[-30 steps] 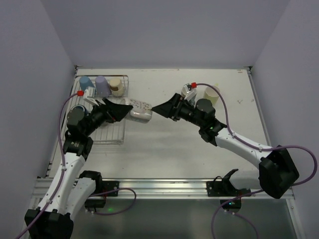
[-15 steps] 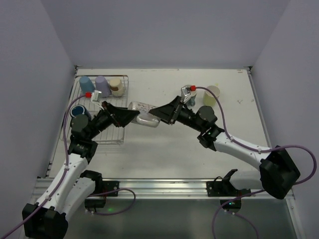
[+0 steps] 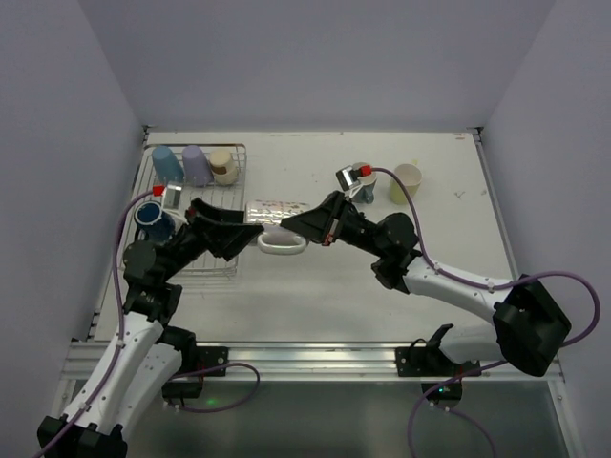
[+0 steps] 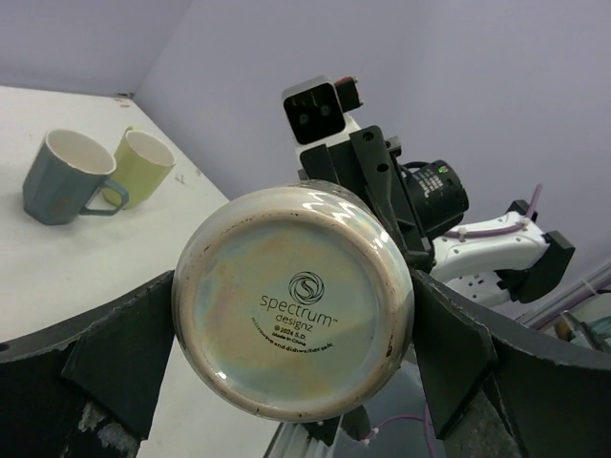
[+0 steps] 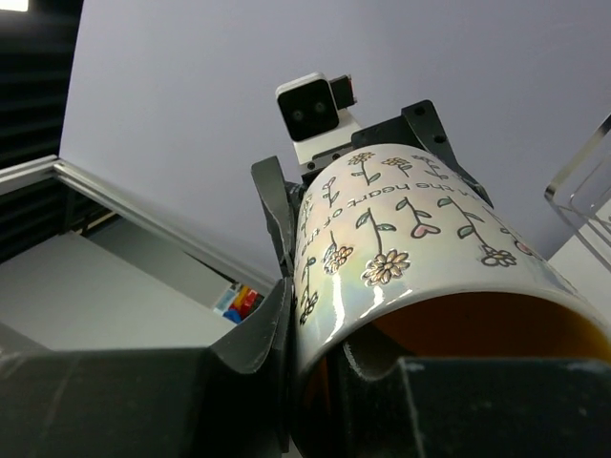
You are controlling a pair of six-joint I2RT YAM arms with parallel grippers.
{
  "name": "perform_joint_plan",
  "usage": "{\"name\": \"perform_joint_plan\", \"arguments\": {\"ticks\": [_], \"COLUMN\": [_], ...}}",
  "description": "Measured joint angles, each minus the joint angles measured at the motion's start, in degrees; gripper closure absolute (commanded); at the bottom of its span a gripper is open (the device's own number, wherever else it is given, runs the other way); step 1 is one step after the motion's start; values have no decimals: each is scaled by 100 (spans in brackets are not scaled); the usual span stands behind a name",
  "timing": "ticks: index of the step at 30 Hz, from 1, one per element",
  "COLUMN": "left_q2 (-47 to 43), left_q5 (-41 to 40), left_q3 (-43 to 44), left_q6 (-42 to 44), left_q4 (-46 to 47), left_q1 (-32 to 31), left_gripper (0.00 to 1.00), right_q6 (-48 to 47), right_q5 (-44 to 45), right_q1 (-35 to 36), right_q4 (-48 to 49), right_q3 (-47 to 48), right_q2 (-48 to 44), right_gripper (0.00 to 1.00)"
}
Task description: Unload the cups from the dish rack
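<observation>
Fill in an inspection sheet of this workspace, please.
Surface: white table, no spills seen.
Job's things: flowered mug between both arms; light blue cup, lavender cup, beige cup, navy mug in the dish rack; grey mug, yellow-green cup on the table.
Clutter: nothing seen.
Pincers: left pincer opens around the mug's base; right pincer pinches its rim.
Cables: purple cable loops beside each arm.
Surroundings: plain pale walls.

Mug (image 3: 277, 215) right of dish rack (image 3: 218, 267), seemingly above table (image 3: 315, 296)
</observation>
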Motion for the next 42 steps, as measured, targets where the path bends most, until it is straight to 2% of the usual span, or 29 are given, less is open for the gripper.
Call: {"name": "perform_joint_plan", "arguments": {"ticks": [4, 6, 8, 13, 18, 22, 27, 31, 35, 42], "left_q2": [-92, -103, -177, -470, -715, -999, -946, -946, -905, -710], "left_q5": [-116, -249, -693, -2280, -3421, -4068, -4463, -4642, -4693, -4734], "left_q3": [199, 490, 778, 1403, 1397, 975, 901, 901, 901, 901], "left_q6": [514, 964, 1519, 2538, 3246, 3543, 3729, 3786, 3797, 3799], "left_q4": [-686, -1357, -1945, -3016, -3740, -4092, -4437, -4518, -4546, -4586], "left_q1": [-24, -42, -74, -37, -35, -35, -39, -83, -127, -142], "left_gripper": [0, 0, 0, 0, 0, 0, 0, 0, 0, 0], "right_q6": [-155, -308, -588, -1502, -2730, -3941, -5523, -6474, -7208, -7941], "right_q5": [4, 35, 70, 192, 461, 905, 1725, 2140, 2570, 2914], "right_q1": [13, 11, 9, -66, -72, -109, -291, -494, -643, -837], "right_q4": [-214, -448, -822, -2461, -4489, -6161, -8209, -9213, -9982, -10577], "right_q3": [2, 35, 162, 525, 1462, 3053, 5939, 7871, 8465, 8443], "right_q2": [-28, -90, -144, -177, 144, 1023, 2900, 4444, 5263, 5757], "right_gripper": [100, 100, 100, 100, 100, 100, 100, 100, 100, 100]}}
